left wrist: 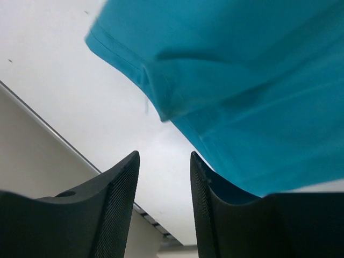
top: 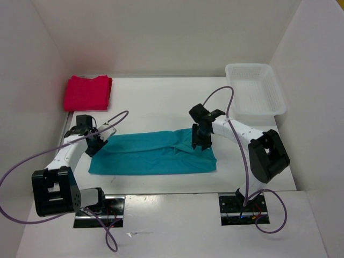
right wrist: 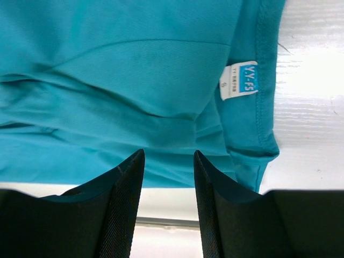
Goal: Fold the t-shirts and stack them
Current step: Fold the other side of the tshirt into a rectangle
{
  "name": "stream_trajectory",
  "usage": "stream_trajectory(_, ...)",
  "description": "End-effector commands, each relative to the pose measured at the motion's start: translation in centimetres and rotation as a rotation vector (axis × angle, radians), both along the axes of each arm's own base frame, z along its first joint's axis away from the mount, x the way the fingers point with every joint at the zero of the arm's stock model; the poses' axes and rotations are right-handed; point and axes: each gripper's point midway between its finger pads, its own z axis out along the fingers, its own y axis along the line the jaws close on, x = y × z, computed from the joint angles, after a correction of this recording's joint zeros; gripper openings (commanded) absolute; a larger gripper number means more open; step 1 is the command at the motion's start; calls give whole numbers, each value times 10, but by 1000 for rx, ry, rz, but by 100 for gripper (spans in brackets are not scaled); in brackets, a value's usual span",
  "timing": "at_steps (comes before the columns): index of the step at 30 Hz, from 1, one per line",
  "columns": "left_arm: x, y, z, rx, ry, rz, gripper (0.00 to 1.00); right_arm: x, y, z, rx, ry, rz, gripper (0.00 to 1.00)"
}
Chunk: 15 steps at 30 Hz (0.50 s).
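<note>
Lying across the middle of the overhead frame, the teal-blue t-shirt (top: 153,153) is folded into a long band on the white table (top: 161,102). You will find the left gripper (top: 95,141) at its left end and the right gripper (top: 201,141) over its right end, both with jaws parted and nothing between them. The cloth lies just beyond the fingertips. Its white neck label (right wrist: 239,80) shows upper right in the right wrist view. A folded crimson t-shirt (top: 87,92) sits upper left and a white basket (top: 255,88) upper right, both close to the arms.

Lab: white-walled test booth (top: 161,37)
</note>
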Motion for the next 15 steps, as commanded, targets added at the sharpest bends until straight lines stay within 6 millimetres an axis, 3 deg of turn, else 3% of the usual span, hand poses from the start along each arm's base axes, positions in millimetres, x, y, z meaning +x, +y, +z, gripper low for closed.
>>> stream_trajectory(1,-24,-2,3,-4,73,-28,51,16,17,45,80,-101,29,47)
stream_trajectory(5,-28,-3,11,4,55,-38,52,30,33,70,157,-170,50,49)
stream_trajectory(8,-2,-14,31,-75,-53,-16,64,47,53,75,217,-194,88,49)
stream_trajectory(9,5,-17,35,-99,-74,-6,68,52,60,66,211,-181,97,49)
stream_trajectory(11,31,-22,51,-145,-162,41,69,68,73,73,243,-217,112,49)
stream_trajectory(12,46,-25,53,-157,-194,49,69,73,77,66,239,-210,112,48)
stream_trajectory(14,65,-29,60,-190,-235,97,69,84,84,68,248,-225,113,34)
stream_trajectory(15,70,-33,48,-202,-200,101,69,89,87,58,238,-216,121,29)
